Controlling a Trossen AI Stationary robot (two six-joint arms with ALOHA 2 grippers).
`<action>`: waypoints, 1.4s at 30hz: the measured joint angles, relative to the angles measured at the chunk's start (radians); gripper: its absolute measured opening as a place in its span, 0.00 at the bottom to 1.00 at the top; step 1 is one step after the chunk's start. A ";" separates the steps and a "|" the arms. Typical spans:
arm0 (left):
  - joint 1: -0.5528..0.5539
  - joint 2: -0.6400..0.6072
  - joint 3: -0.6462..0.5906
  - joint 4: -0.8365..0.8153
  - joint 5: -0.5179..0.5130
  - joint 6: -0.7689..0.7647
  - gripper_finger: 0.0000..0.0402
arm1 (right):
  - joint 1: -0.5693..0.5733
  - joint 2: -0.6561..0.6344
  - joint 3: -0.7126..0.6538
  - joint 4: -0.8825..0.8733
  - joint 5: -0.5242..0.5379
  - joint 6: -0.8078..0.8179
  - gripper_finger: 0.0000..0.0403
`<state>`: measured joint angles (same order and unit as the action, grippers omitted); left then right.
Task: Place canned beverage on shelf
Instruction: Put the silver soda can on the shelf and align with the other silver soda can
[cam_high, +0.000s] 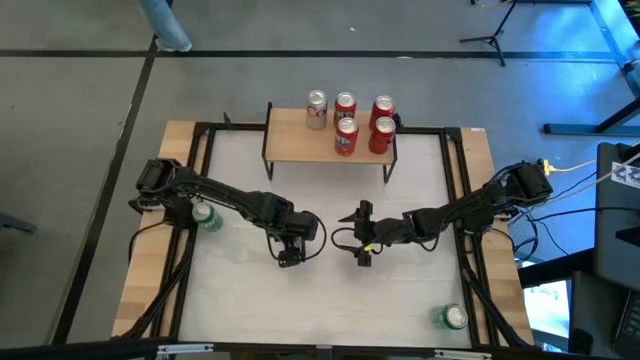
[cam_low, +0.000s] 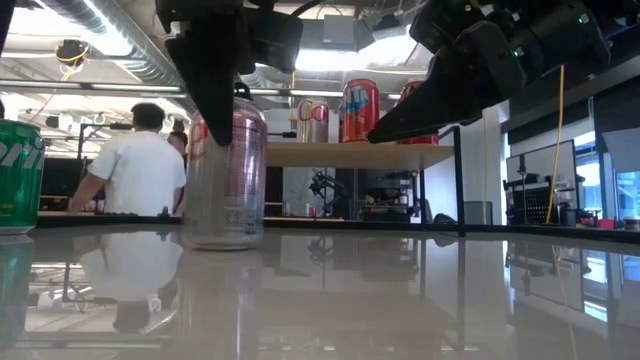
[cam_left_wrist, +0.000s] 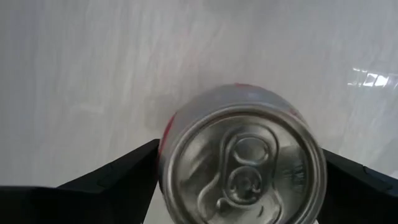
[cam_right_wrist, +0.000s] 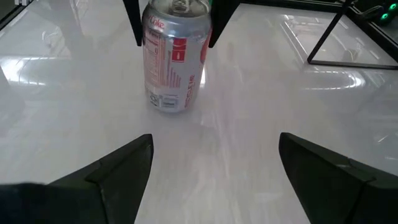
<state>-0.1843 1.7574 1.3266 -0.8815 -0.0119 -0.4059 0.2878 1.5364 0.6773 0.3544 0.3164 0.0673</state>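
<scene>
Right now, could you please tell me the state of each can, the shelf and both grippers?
Silver can: upright on the table, between the left gripper's fingers.
Left gripper: around the silver can from above; grip unclear.
Right gripper: open, empty, facing the silver can.
Shelf: holds five upright cans.
Green can: upright under the left arm.
Second green can: at the table's near right corner.

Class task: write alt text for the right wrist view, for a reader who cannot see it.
A silver can stands upright on the glossy white table, with the left gripper straddling its top from above. In the foreground the right gripper has its jaws wide open, empty, facing the can. The shelf's black legs show at one corner.
</scene>
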 joint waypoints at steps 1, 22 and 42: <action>0.000 -0.002 0.000 0.003 0.000 0.000 0.85 | 0.000 0.000 0.000 0.001 0.000 0.000 0.85; -0.051 -0.004 0.195 -0.115 -0.145 0.131 0.85 | 0.000 0.000 0.000 0.005 0.000 0.009 0.85; -0.275 -0.590 -0.418 0.249 -0.403 0.034 0.85 | 0.001 0.112 0.001 0.319 -0.122 -0.003 0.85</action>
<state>-0.4595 1.1673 0.9089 -0.6322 -0.4154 -0.3720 0.2890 1.6487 0.6781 0.6731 0.1942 0.0640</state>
